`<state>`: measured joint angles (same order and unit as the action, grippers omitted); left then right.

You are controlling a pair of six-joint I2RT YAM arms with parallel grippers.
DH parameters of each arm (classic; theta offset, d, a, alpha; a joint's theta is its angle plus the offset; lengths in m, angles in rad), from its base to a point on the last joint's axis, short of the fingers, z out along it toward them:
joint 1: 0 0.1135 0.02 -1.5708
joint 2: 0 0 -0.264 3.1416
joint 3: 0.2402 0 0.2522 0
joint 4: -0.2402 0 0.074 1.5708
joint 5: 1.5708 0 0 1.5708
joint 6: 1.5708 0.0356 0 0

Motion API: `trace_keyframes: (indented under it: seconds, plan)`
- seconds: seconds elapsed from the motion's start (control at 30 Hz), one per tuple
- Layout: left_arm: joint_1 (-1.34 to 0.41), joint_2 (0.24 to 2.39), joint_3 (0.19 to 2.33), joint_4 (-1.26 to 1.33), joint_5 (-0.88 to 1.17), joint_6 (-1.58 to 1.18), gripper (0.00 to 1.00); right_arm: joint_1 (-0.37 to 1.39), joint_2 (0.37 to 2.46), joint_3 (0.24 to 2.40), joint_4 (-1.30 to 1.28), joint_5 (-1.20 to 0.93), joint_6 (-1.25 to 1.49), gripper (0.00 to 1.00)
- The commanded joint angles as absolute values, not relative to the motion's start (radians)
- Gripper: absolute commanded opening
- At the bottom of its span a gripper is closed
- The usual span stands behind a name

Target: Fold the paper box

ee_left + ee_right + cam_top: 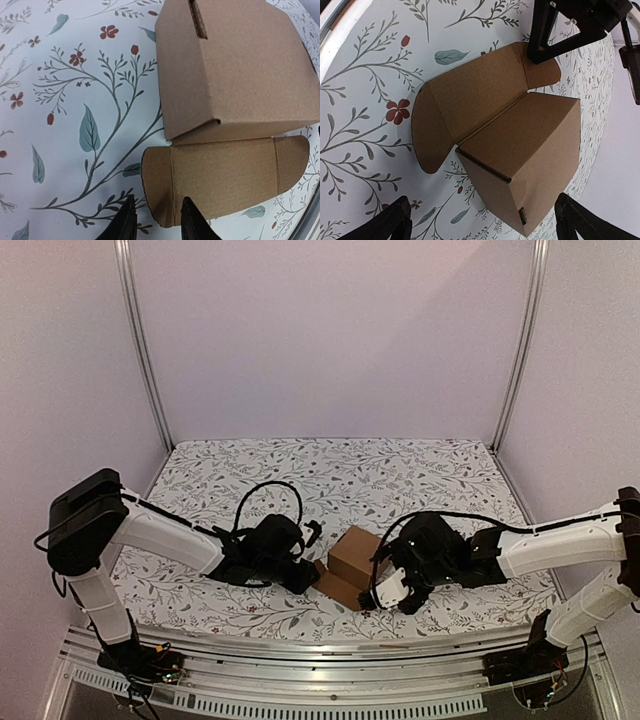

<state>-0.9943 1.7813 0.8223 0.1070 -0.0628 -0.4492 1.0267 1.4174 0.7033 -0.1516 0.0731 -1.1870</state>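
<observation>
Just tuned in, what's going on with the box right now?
The plain brown cardboard paper box sits between the two arms on the floral-patterned table, and its body is already formed into a cube. Its lid flap, rounded at both ends, lies flat on the table and is not yet folded over. The left gripper straddles one end of that flap, but it is unclear whether it actually pinches it. The right gripper is wide open, with a finger on either side of the box body, gripping nothing.
</observation>
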Motion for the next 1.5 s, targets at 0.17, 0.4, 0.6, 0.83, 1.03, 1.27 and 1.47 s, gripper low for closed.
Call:
trace_keyframes:
  seconds: [0.17,0.4,0.6,0.83,1.03,1.27,1.47]
  plan:
    - [-0.979,1.785,0.810,0.150,-0.049,-0.452,0.23,1.040,1.516,0.699,-0.104,0.029,-1.180,0.96]
    - [-0.979,1.792,0.816,0.167,-0.042,-0.438,0.20,1.068,1.569,0.691,0.028,0.106,-1.113,0.87]
    - [-0.980,1.797,0.817,0.169,-0.041,-0.430,0.17,1.070,1.578,0.709,0.044,0.126,-1.063,0.81]
    - [-0.982,1.793,0.811,0.168,-0.043,-0.425,0.16,1.088,1.583,0.702,0.087,0.156,-1.057,0.81]
    - [-0.984,1.802,0.824,0.147,-0.054,-0.398,0.15,1.093,1.597,0.711,0.109,0.164,-1.087,0.76]
    - [-0.994,1.782,0.821,0.145,-0.060,-0.368,0.13,1.092,1.607,0.723,0.105,0.160,-1.088,0.67]
    - [-1.008,1.772,0.824,0.152,-0.058,-0.346,0.10,1.093,1.608,0.729,0.097,0.165,-1.082,0.61]
